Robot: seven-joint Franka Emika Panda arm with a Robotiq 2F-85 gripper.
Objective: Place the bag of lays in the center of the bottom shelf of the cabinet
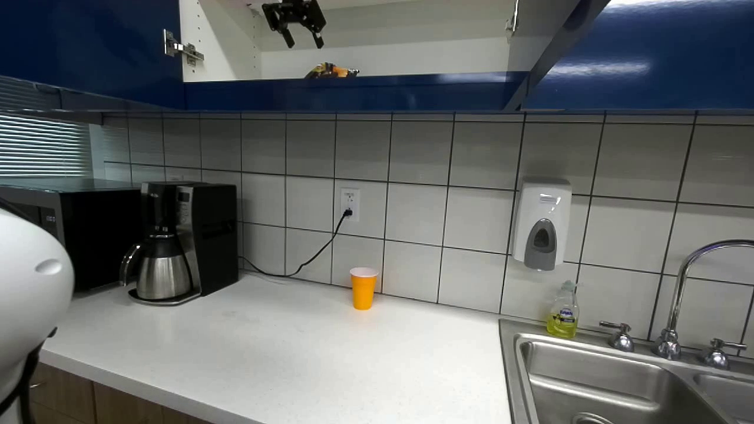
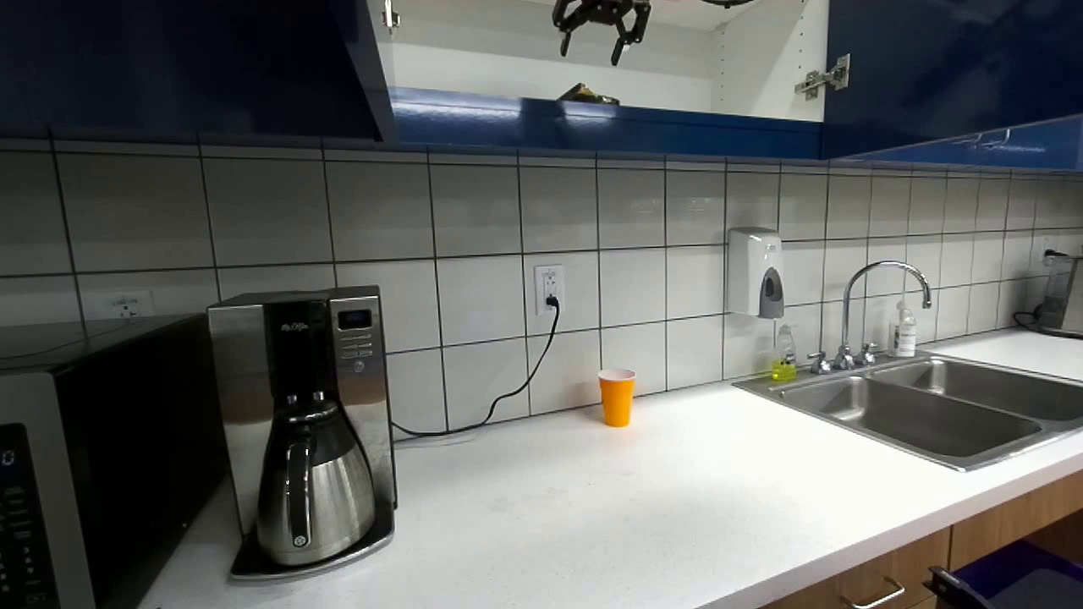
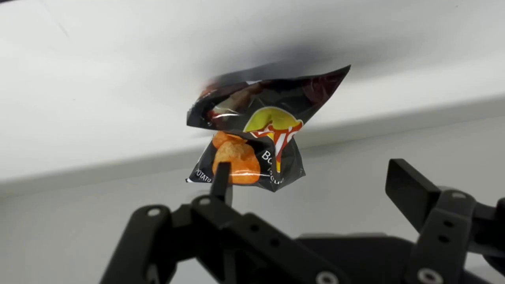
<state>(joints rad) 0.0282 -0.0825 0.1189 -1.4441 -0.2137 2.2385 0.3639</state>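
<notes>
The bag of lays (image 1: 331, 71), black with orange and yellow markings, lies crumpled on the bottom shelf (image 3: 98, 98) of the blue cabinet (image 1: 353, 92). It sits near the middle of the cabinet's width. Its lower part is hidden behind the cabinet's front edge (image 2: 677, 127) in both exterior views, where only its top (image 2: 588, 94) shows. In the wrist view the whole bag (image 3: 268, 118) shows, partly behind a finger. My gripper (image 1: 304, 45) is open and empty above the bag, apart from it. It also shows in an exterior view (image 2: 590, 56) and the wrist view (image 3: 309, 173).
Open cabinet doors (image 1: 88, 47) flank the opening, with a metal hinge (image 1: 182, 47). A white arm part (image 1: 35, 294) shows at an edge. Below stand a coffee maker (image 2: 364, 406), microwave (image 2: 127, 423), orange cup (image 1: 363, 290), soap dispenser (image 1: 542, 224) and sink (image 1: 595, 371).
</notes>
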